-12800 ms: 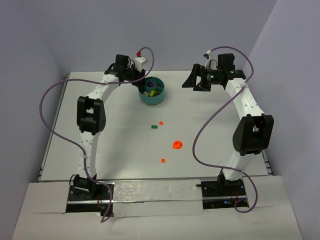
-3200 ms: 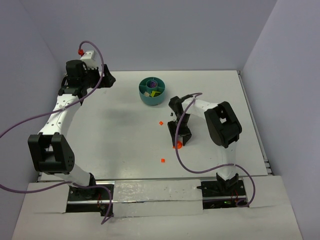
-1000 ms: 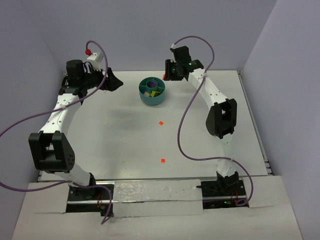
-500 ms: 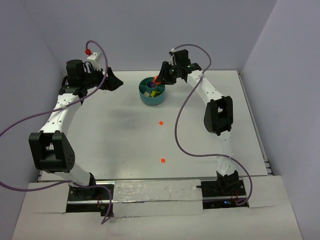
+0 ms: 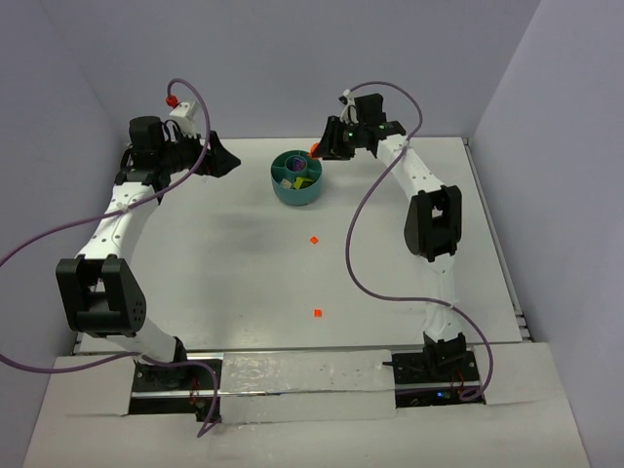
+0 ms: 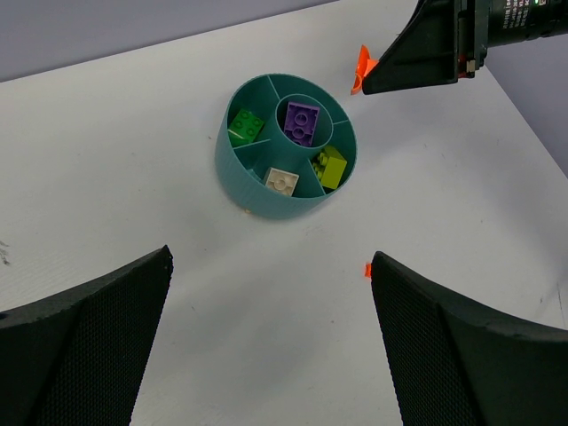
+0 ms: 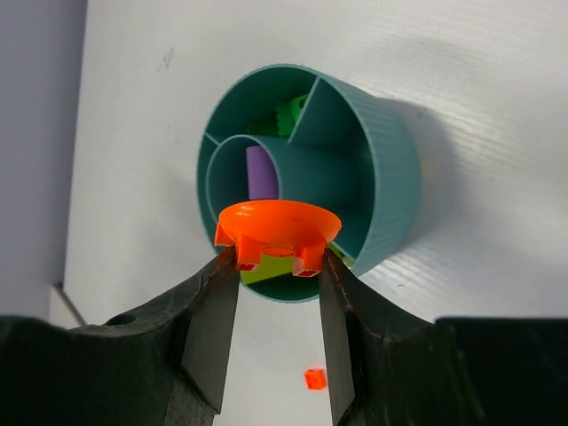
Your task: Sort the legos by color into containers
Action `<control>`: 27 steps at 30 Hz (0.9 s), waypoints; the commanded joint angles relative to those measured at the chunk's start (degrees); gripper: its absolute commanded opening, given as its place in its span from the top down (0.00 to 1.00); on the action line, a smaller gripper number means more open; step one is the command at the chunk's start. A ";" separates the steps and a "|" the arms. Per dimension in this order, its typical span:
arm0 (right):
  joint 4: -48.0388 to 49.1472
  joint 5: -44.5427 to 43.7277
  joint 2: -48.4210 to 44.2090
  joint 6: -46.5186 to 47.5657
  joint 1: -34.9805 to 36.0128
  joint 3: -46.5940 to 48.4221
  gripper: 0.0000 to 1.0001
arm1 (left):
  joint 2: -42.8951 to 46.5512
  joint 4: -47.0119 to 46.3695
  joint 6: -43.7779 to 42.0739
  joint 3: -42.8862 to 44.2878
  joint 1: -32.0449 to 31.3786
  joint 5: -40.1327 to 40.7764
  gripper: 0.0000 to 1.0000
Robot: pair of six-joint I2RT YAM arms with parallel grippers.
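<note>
Legos [image 6: 282, 180] of several colours already lie in the containers, so the step in hand is judged to be delivery of one more piece. On the white surface [image 5: 195, 273] stands the teal bowl [image 6: 232, 169], divided into wedges around a central hub. The left tool [image 6: 271, 346] hangs well clear of it with its fingers wide apart and nothing between them. The right tool [image 7: 277, 264] is clamped on a round orange piece [image 7: 277, 226], held above the bowl at its far rim. The hub holds a purple brick [image 6: 300, 120], and separate wedges hold a green brick [image 6: 246, 126], a lime brick [image 6: 330, 166] and a pale cream piece [image 6: 282, 180]. Two small orange-red bits [image 5: 314, 239] [image 5: 317, 313] lie loose on the surface, well apart from the bowl. The next move appears to call for carrying the orange piece over the far wedge, which shows no brick, and parting the fingers there. It sits close to the hub and the green wedge, so a loose drop could land it in the wrong one. The floor of that far wedge is partly hidden, by the hub in one wrist view and by the held piece in the other. How high the piece hangs over the rim cannot be told. The loose bits are too small to show their shape.
</note>
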State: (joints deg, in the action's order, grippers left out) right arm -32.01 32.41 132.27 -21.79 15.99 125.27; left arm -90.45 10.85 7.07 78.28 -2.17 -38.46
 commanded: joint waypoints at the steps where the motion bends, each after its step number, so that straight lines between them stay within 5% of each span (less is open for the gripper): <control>1: 0.11 -3.88 0.66 5.41 -0.09 2.56 0.97 | 0.19 -2.54 0.05 1.88 0.37 -1.57 0.01; 27: 0.72 -17.52 -0.65 23.42 4.84 0.94 0.88 | -0.16 -2.50 -0.09 1.79 0.33 -0.96 0.01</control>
State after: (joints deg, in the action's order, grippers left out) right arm -33.70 19.46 133.67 -3.29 19.65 126.74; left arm -90.61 10.85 7.05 78.28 -2.17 -38.46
